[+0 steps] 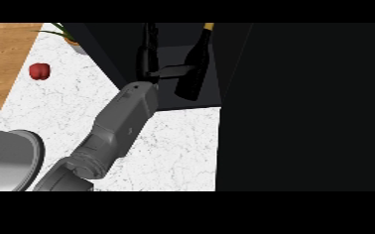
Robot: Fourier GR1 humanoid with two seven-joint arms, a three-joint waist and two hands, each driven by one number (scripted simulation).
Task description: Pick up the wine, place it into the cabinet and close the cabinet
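Wine sits in a dark bottle (192, 69) with a gold top, standing tilted just inside the black cabinet (293, 104), at its open front. The left hand (149, 54) reaches in beside it with its thumb touching the bottle's side, fingers straight and close together, not wrapped around it. I think it should let the bottle settle and stand, then slide out slowly without bumping it. The white marble counter (176, 148) lies below, with a red pepper (38, 71) far off.
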